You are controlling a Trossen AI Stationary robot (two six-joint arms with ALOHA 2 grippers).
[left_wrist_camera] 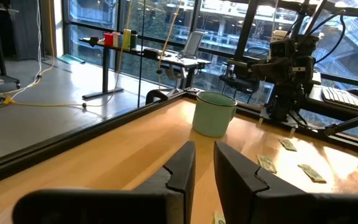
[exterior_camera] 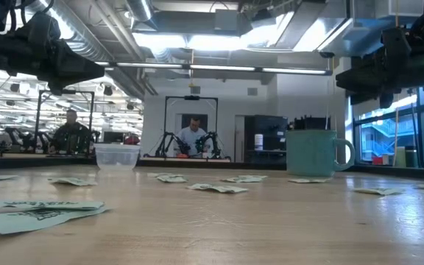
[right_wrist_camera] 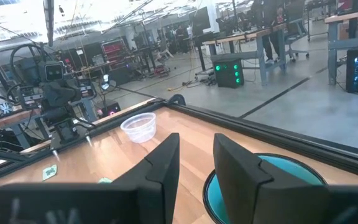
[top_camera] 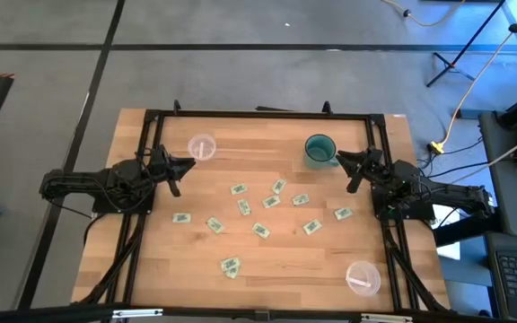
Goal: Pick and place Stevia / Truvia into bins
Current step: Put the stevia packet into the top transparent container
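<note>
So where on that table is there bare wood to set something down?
Bare wood lies between the far clear cup and the teal mug, and along the near edge between the overlapping pair of sachets and the near cup. The middle, strewn with sachets, is crowded.

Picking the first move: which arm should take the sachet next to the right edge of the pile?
Right, most likely. That sachet lies just in front of the right gripper, which hangs open beside the teal mug. The left gripper waits across the table by the far clear cup.
</note>
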